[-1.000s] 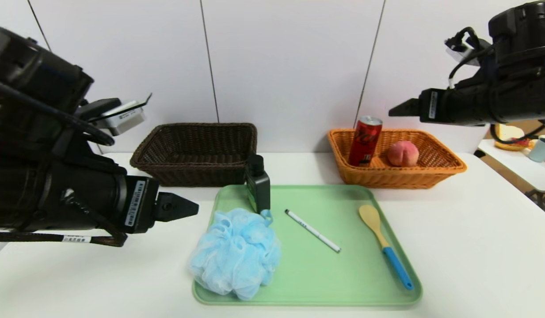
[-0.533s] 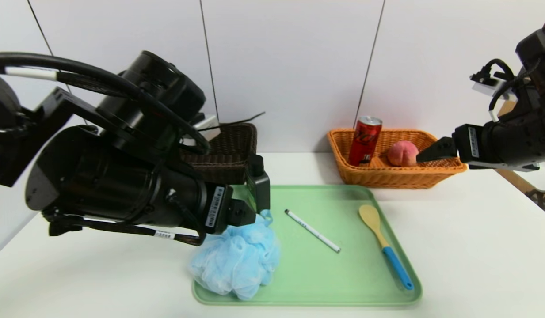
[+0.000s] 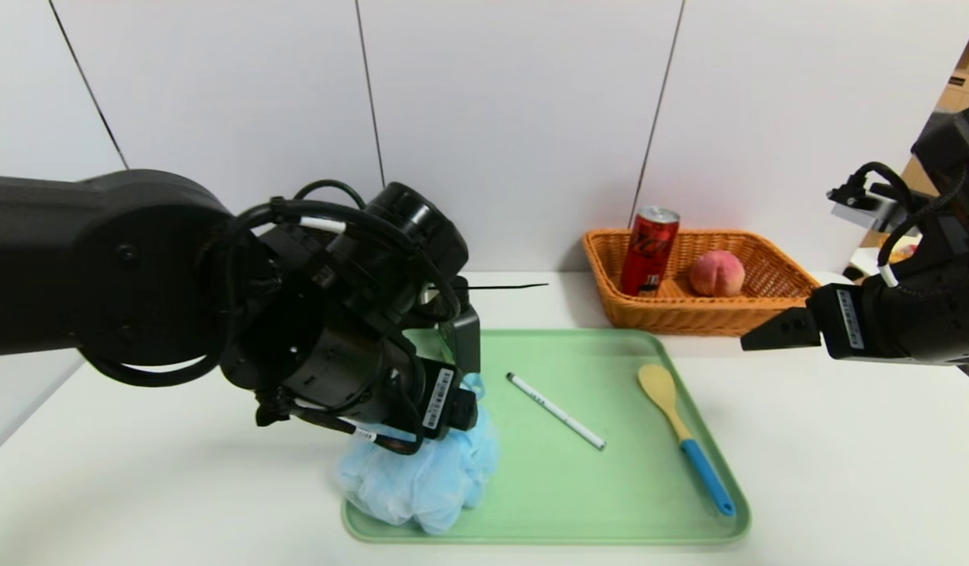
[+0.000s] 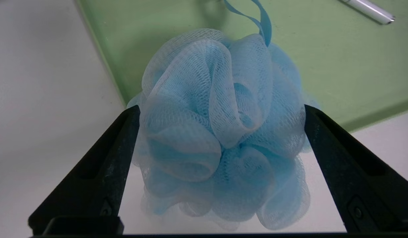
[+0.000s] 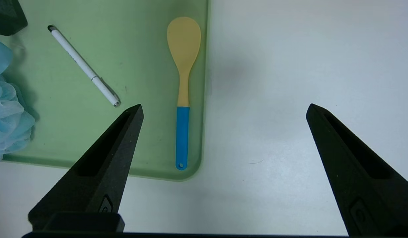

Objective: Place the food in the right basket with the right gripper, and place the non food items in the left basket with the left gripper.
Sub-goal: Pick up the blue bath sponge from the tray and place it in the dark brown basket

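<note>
Sorting is half done: can (image 3: 649, 250) and peach (image 3: 716, 273) sit in the right basket (image 3: 790, 297); left gripper (image 4: 220, 112), fingers open, straddles the pouf (image 4: 220, 132); right gripper (image 5: 223, 112) idles open.

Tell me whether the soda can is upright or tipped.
Upright: the soda can stands in the orange basket, silver top up, beside the peach.

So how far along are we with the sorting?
Food is done: can and peach sit in the orange basket. In hand: left end effector open around the pouf, not yet closed. Left on the tray: bottle, pen, spoon.
</note>
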Action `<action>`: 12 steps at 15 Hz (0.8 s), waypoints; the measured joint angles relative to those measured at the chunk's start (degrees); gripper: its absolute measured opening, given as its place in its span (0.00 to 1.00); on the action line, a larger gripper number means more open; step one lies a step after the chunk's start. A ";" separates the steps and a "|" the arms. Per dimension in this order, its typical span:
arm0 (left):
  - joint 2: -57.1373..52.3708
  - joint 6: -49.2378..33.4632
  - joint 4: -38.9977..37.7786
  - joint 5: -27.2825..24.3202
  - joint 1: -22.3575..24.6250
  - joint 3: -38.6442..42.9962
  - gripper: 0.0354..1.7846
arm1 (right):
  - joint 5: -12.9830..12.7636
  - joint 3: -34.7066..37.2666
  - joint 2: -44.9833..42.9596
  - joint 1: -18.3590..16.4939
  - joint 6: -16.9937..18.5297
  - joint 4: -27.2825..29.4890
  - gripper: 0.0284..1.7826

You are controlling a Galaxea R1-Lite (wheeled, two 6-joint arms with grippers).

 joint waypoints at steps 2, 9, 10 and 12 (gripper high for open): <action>2.30 0.02 0.50 1.12 -0.21 0.00 0.94 | -0.04 1.39 -0.06 0.38 0.00 -1.76 0.95; 7.30 0.32 3.47 -0.94 -1.52 0.07 0.94 | -0.09 5.62 -0.02 0.62 0.06 -5.51 0.95; 7.55 0.33 3.39 -2.18 -1.55 0.00 0.94 | -0.11 5.77 -0.05 0.62 0.06 -5.49 0.95; 7.90 0.32 3.39 -2.84 -1.55 -0.02 0.94 | -0.12 5.88 -0.09 0.62 0.13 -5.53 0.95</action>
